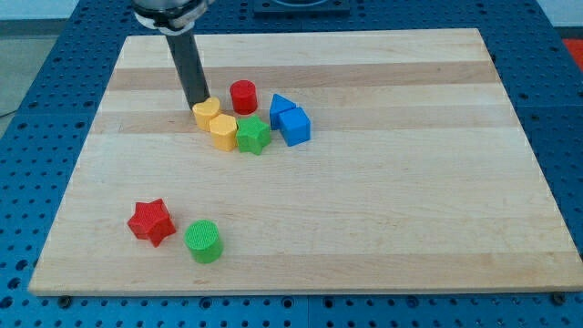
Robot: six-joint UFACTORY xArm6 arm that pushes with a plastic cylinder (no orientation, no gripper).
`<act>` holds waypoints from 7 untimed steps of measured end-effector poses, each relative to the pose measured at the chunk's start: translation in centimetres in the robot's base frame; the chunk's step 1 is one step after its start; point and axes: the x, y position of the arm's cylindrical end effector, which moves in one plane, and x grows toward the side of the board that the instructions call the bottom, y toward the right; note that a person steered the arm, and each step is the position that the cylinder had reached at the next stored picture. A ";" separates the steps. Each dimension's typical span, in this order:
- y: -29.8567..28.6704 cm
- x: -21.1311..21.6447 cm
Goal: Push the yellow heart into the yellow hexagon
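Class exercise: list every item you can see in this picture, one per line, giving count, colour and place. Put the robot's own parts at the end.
wooden board: 1, light wood, fills the view
yellow heart: 1, yellow, upper left, touching the hexagon
yellow hexagon: 1, yellow, below-right of heart
green star: 1, green, right of hexagon
red cylinder: 1, red, above star
blue blocks: 2, blue, right of cluster
red star: 1, red, lower left
green cylinder: 1, green, beside red star
my tip: 1, dark, against heart's upper left

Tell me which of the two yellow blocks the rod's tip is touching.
The yellow heart: my tip presses its upper-left edge, while the yellow hexagon lies beyond it, toward the view's bottom right.
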 end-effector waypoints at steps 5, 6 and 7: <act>-5.4 0.3; -6.9 1.0; -15.1 5.5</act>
